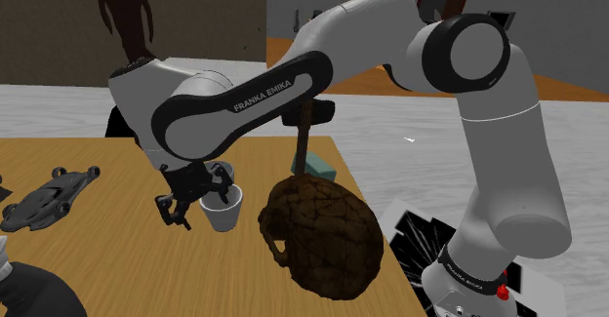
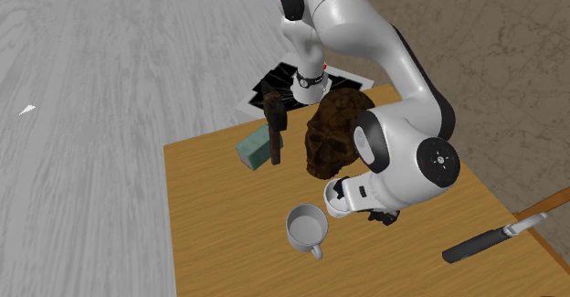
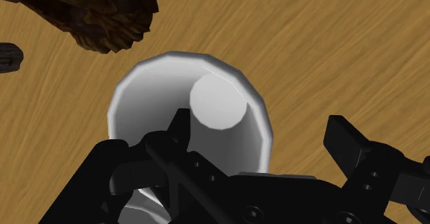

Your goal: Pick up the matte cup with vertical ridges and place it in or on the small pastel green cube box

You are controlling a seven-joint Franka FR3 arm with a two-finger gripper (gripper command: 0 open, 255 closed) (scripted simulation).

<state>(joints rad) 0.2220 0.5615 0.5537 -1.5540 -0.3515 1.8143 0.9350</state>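
**Wrist view: open fingers straddle the cup's wall, grasp not yet made**

The grasp step is in hand. In the wrist view the gripper (image 3: 259,125) stands wide. One finger is over the mouth of the white faceted cup (image 3: 215,104) and the other is outside its wall, and neither plainly touches it. The cup stands upright about mid-table on the wooden table (image 2: 228,217), near a brown lumpy mass (image 2: 331,140).

The next move likely calls for a short drop and a pinch on the wall. A lift should follow, high enough to clear the lump on the way to the pale green box (image 2: 257,147). That box lies near the table edge facing the stand, with a dark upright tool (image 2: 274,126) just beside it.

The second exterior view adds a separate mug's handle, turned away from the box, and the open run of table between them. From the shoulder view the box is partly hidden behind the lump. The wrist view gives what the outer cameras leave unclear, namely which side of the wall each finger stands on.
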